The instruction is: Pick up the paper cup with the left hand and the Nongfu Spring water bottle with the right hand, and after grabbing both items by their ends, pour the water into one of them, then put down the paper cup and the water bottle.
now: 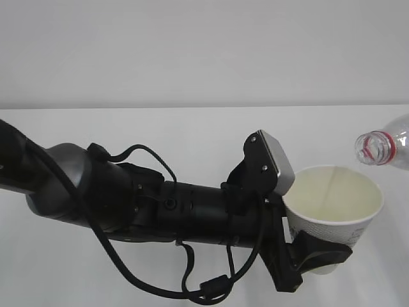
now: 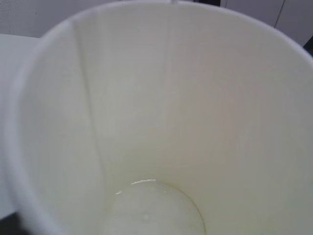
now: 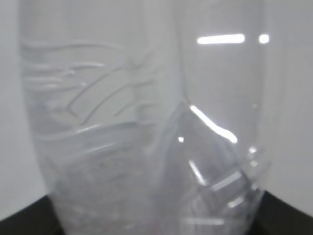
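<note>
1. Cup (image 1: 335,204) of white paper, rolled rim, cream inside, a bit of green print low on its outer wall; it is held up off the white surface (image 1: 192,134) at the right of the exterior view, mouth tilted a little toward the camera.
2. Inside the cup, the left wrist view shows the cream wall with a vertical seam and a thin glint at the edge of the round bottom (image 2: 151,205); whether that is water I cannot tell.
3. Bottle (image 1: 386,147) of clear ribbed plastic with a red neck ring enters from the right edge, lying nearly level, its open mouth pointing left, above the right part of the cup's rim, not touching it. No stream shows between them.
4. Left hand (image 1: 313,256), the bulky black arm with looping cables and a light grey block, reaches in from the left, stretched almost level; its fingers (image 1: 329,254) are clamped on the lower part of the cup.
5. Right hand is outside the exterior view; its wrist view is filled by the bottle's blurred ribbed body (image 3: 146,137), with only dark corners at the bottom edge, so the bottle appears gripped though the fingers themselves are not clearly seen.
6. Most of the bottle, label included, is cut off by the frame edge.
</note>
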`<state>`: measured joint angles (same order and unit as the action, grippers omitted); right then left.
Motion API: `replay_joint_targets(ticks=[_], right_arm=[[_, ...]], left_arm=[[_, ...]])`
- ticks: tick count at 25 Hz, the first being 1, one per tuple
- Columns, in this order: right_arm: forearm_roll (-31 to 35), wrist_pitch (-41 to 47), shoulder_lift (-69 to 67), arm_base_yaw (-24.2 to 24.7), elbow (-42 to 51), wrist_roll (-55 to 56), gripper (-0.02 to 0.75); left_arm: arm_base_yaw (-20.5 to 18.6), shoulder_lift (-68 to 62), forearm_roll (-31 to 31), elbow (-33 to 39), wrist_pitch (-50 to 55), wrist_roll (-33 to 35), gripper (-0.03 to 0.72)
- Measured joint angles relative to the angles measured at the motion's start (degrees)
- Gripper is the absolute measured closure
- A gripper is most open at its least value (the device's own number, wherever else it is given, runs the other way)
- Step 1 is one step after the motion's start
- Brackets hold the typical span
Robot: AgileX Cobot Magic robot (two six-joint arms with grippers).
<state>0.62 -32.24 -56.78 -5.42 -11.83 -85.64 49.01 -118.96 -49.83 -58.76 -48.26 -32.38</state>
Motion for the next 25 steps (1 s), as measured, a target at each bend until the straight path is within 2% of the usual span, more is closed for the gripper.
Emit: replay_joint_targets(ticks=[25], right_arm=[[0.14, 0.0, 0.0, 0.0, 0.0, -0.91, 0.286]], left_arm=[[0.0, 0.0, 0.0, 0.0, 0.0, 0.0, 0.175]])
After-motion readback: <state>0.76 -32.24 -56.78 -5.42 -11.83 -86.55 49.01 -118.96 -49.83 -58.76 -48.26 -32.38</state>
